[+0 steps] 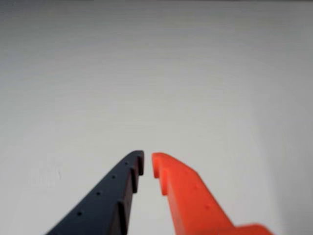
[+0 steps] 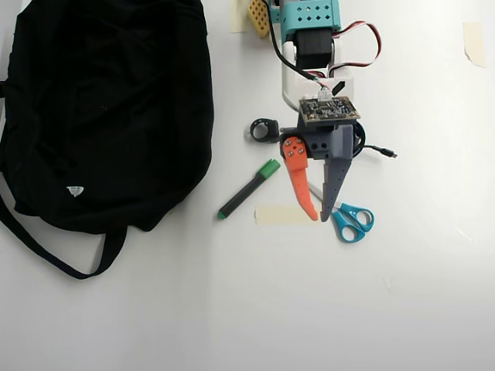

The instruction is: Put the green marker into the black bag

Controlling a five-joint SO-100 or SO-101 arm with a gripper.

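Observation:
The green marker point(image 2: 248, 189) lies slanted on the white table in the overhead view, its green cap toward the upper right. It rests just right of the black bag point(image 2: 100, 108), which fills the upper left. My gripper point(image 2: 319, 217) points down the picture, right of the marker and apart from it. Its orange finger point(image 2: 298, 178) and dark finger point(image 2: 335, 174) nearly meet at the tips. In the wrist view the gripper point(image 1: 147, 165) shows only a thin gap and bare table; nothing is between the fingers. Marker and bag are out of the wrist view.
Blue-handled scissors point(image 2: 352, 221) lie right by the fingertips, partly under the dark finger. A strip of beige tape point(image 2: 280, 215) sits on the table left of the tips. A small black ring-shaped item point(image 2: 263, 129) lies just left of the gripper.

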